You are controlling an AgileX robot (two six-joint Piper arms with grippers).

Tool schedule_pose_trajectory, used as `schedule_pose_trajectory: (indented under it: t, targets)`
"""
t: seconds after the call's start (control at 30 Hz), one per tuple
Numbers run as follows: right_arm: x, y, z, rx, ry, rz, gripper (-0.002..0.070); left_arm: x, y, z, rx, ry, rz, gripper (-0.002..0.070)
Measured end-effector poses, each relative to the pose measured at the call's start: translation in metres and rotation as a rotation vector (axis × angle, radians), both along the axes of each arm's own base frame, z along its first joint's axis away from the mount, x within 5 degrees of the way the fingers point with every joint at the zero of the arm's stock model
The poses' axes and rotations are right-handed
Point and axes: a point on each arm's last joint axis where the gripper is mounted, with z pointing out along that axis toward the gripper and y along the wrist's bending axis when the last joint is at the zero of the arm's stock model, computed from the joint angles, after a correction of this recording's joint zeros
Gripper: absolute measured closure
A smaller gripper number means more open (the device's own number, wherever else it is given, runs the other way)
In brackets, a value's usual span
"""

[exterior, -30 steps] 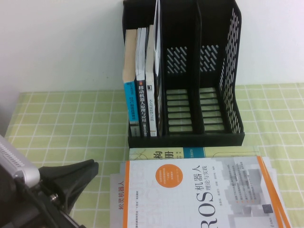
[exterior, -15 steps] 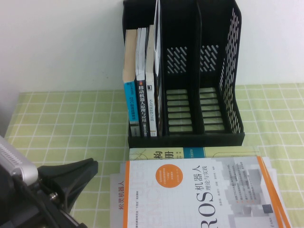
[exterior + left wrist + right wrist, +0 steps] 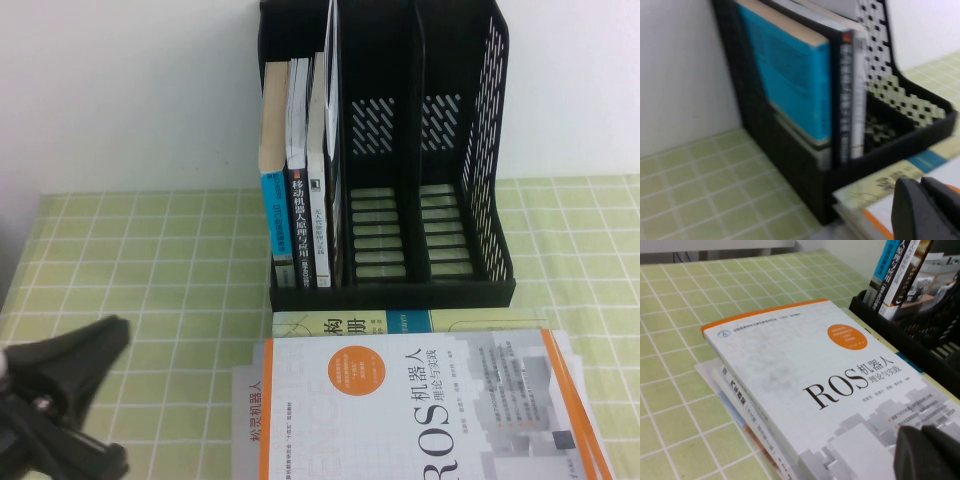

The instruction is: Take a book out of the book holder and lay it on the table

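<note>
1. At the near left corner of the bench (image 3: 150, 260), the left hand (image 3: 60, 375) hangs well above the green checked cloth, holding nothing; whether its fingers are parted or together cannot be told. In the left wrist view its dark tip (image 3: 927, 210) shows just above the corner of the stacked books.
2. The right hand (image 3: 930, 452) is closed and grips nothing; in its own wrist view its dark fingertips sit right over the near corner of the book (image 3: 825, 385), though contact cannot be confirmed. It is out of the high view.
3. The book (image 3: 420, 400), white with an orange circle and "ROS" lettering, lies flat, cover up, on top of a stack just in front of the book holder (image 3: 430, 200).
4. Under it lie at least 2 more books: a pale yellow and blue book (image 3: 350, 322) showing at the far edge, and another white one (image 3: 245, 410) sticking out at the left.
5. The book holder has 3 compartments. The left one holds 3 upright books (image 3: 298, 180); the middle and right ones hold none.
</note>
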Motion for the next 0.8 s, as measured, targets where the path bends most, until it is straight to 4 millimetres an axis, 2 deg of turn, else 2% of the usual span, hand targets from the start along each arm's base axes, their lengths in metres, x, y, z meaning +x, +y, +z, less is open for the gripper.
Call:
schedule_pose_trajectory:
  t: [0.13, 0.27, 0.37, 0.53, 0.8]
  targets:
    - [0.0, 0.0, 0.0, 0.001, -0.001, -0.001, 0.0678, -0.011, 0.028, 0.002, -0.012, -0.08, 0.2, 0.0676]
    - [0.0, 0.0, 0.0, 0.001, -0.001, -0.001, 0.0678, -0.026, 0.053, -0.008, -0.027, -0.136, 0.388, 0.0676]
    - [0.0, 0.0, 0.0, 0.002, -0.001, -0.001, 0.0678, -0.038, 0.063, -0.017, -0.04, -0.181, 0.477, 0.0676]
    - [0.0, 0.0, 0.0, 0.002, -0.001, -0.001, 0.0678, -0.051, 0.07, -0.02, -0.004, -0.275, 0.543, 0.0676]
    - [0.0, 0.0, 0.0, 0.003, -0.001, -0.001, 0.0678, -0.054, 0.068, -0.018, 0.052, -0.328, 0.526, 0.0676]
